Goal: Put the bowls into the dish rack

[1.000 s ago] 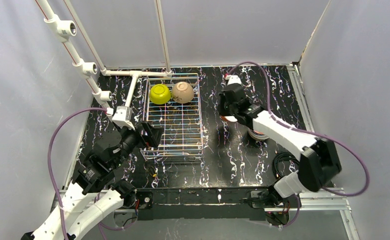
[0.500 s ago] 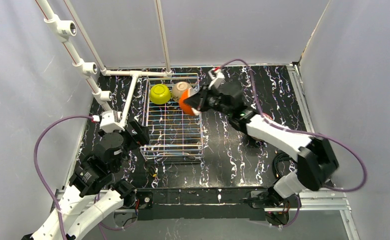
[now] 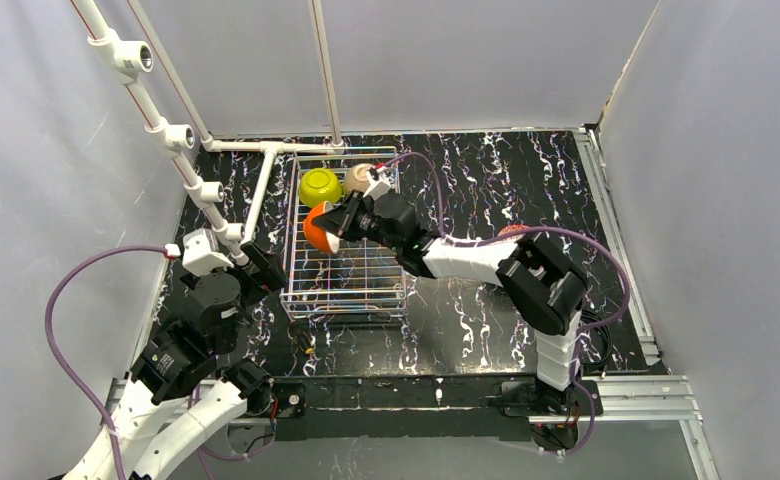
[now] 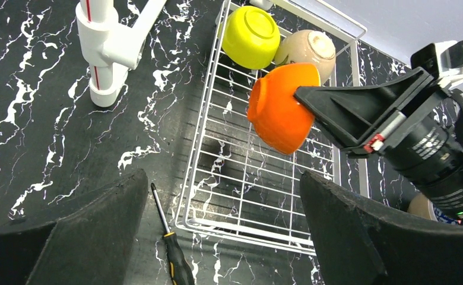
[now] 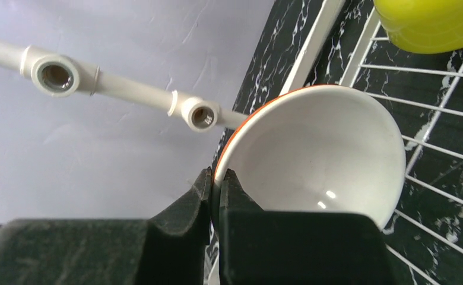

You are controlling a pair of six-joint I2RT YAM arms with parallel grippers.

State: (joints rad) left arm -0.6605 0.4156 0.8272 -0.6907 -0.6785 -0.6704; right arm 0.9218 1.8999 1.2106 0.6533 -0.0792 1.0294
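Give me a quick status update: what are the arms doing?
Right gripper shut on orange bowl, held tilted over rack. Left gripper open, empty, beside rack. Yellow bowl and beige bowl at rack's far end. Nothing blocking below.

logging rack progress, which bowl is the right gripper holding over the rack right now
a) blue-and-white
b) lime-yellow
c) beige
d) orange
d: the right gripper is shut on the rim of the orange bowl above the dish rack, while the lime-yellow bowl and the beige bowl lie at the rack's far end.
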